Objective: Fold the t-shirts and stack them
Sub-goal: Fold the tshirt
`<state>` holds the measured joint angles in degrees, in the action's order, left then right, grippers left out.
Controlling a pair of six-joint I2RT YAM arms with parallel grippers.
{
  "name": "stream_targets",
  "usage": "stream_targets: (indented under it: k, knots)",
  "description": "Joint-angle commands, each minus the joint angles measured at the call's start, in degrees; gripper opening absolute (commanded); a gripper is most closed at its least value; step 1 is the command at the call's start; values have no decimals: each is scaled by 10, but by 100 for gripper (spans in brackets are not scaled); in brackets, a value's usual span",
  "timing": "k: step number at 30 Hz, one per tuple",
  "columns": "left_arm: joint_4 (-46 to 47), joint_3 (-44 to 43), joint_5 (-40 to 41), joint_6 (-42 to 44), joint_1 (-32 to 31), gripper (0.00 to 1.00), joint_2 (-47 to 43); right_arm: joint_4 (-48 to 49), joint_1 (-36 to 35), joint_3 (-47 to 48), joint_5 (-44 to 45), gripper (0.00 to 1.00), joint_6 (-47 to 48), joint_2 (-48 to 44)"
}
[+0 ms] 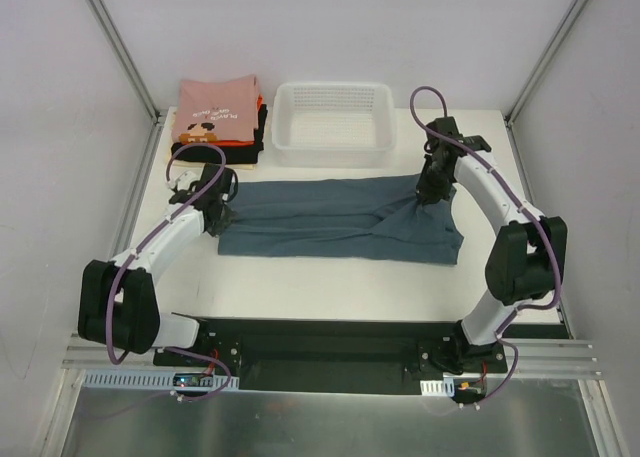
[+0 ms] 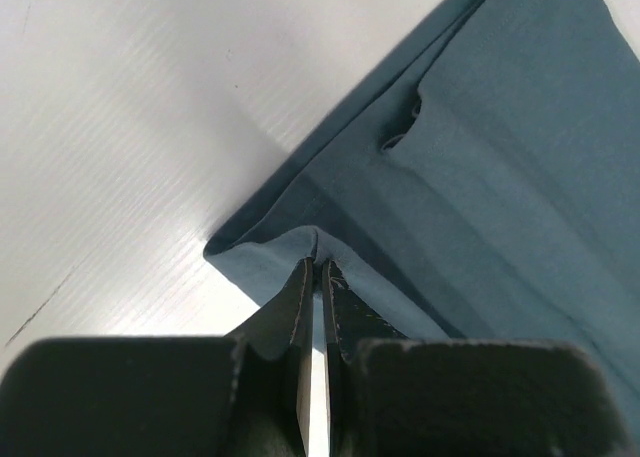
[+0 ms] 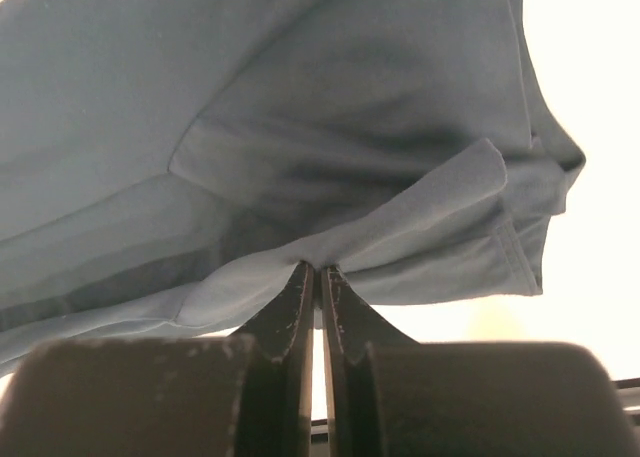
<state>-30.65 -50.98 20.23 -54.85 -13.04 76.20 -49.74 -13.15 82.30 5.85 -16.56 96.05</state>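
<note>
**Both claws pinched on blue-grey tee, stretched across bench**

White mesh basket (image 1: 335,124) sits at back centre, just behind the tee's rear edge; only its mesh bottom shows inside. Folded stack (image 1: 218,117) at back-left corner, just beside basket: pink printed tee on top, orange-red and black under it. Blue-grey tee (image 1: 340,217) lies spread L-to-R over mid bench (image 1: 330,287), a few creases running toward the R end. Left claw (image 1: 222,215) is clamped tight on the tee's L edge, fabric bunched btwn fingers. Right claw (image 1: 428,192) is nipped on the R end, near basket's front-right corner, cloth lifted slightly there. Nothing lies on the tee.
</note>
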Motion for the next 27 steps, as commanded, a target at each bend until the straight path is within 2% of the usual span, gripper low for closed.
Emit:
stream_targets:
  k: [1, 11, 13, 14, 15, 16, 17, 19, 20, 21, 22, 24, 27]
  knots:
    - [10, -39, 16, 1, 12, 0, 36, -5, 7, 49, 12, 5, 26, 20]
    - [10, -67, -1, 5, 28, 2, 104, -15, 7, 131, 23, 13, 33, 121]
    - [10, -71, -2, 5, 34, 11, 110, -15, 8, 152, 16, 13, 35, 144]
    - [10, -73, -2, 6, 35, 34, 110, -15, 8, 177, 14, 15, 38, 171]
    - [10, -75, -5, 10, 37, 44, 108, -16, 10, 194, 11, 16, 47, 184]
    - [10, -81, -6, 14, 38, 50, 106, -16, 11, 209, 2, 21, 52, 198]
    - [9, -83, -8, 23, 38, 69, 104, -18, 12, 223, -7, 32, 57, 220]
    - [10, -83, -16, 31, 38, 85, 85, -26, 15, 259, -29, 46, 68, 232]
    - [10, -81, -19, 39, 38, 99, 77, -27, 13, 261, -36, 75, 70, 228]
    - [10, -77, -22, 41, 38, 99, 58, -22, 13, 248, -38, 88, 71, 219]
    - [10, -68, -29, 45, 38, 99, 48, -17, 12, 228, -37, 97, 70, 207]
    - [10, -58, -42, 53, 38, 99, 19, 15, 12, 184, -36, 97, 70, 151]
    - [18, -31, -84, 68, 37, 99, -19, 69, 11, 59, -53, 97, 66, 60]
